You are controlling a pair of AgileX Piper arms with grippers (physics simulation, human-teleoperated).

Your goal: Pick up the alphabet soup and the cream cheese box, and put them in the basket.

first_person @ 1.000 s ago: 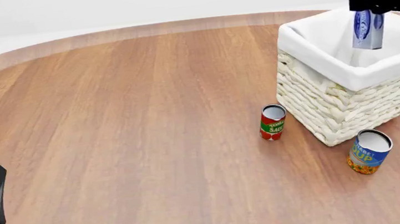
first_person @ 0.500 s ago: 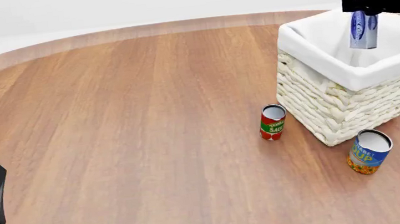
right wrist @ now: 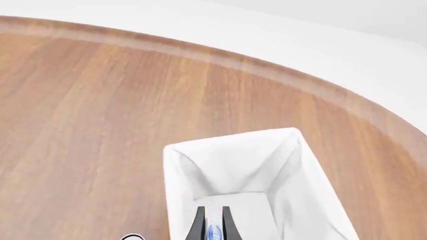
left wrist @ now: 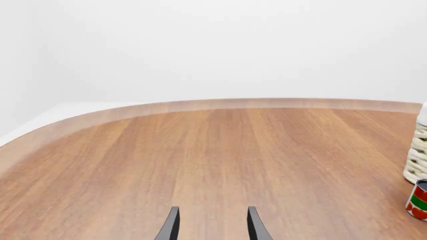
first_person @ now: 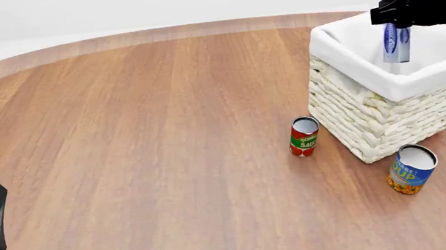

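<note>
Right gripper (first_person: 393,27) over the basket (first_person: 371,118), at far right of table (first_person: 150,139); fingers closed on the cream cheese box (first_person: 395,43), which hangs w/ long axis vertical, lower end inside the white lining, not yet released. Key relation: box is directly above basket interior, so release looks to be a straight drop. Left gripper (left wrist: 211,225) at near left, well apart, jaws parted, holding nothing. The alphabet soup (first_person: 411,169) stands upright just beside basket's near corner, closer to right arm. Count: 1 basket, 1 box, 2 cans: soup plus red-green can (first_person: 304,136) just left of basket.
</note>
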